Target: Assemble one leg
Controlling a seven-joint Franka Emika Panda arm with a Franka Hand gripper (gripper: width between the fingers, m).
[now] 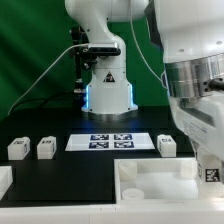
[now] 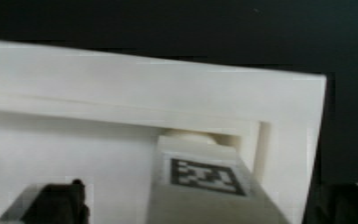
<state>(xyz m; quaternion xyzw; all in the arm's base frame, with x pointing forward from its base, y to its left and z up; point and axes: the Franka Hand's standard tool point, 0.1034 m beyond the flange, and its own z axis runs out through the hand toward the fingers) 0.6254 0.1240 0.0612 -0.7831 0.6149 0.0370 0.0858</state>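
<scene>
A leg (image 2: 208, 178), a small white block with a marker tag, stands at a corner of the large white square part (image 2: 87, 110), its far end at a round corner hole. My gripper (image 2: 202, 202) is open around it, with a dark finger (image 2: 51, 203) on each side and a gap between each finger and the leg. In the exterior view the gripper (image 1: 205, 150) hangs low over the right end of the square part (image 1: 150, 182), and the leg's tag (image 1: 211, 173) shows below it.
Two more legs (image 1: 17, 148) (image 1: 45, 148) lie at the exterior view's left and one (image 1: 166, 144) lies right of the marker board (image 1: 110, 141). The robot base (image 1: 106, 85) stands behind. Another white part (image 1: 4, 182) lies at the left edge.
</scene>
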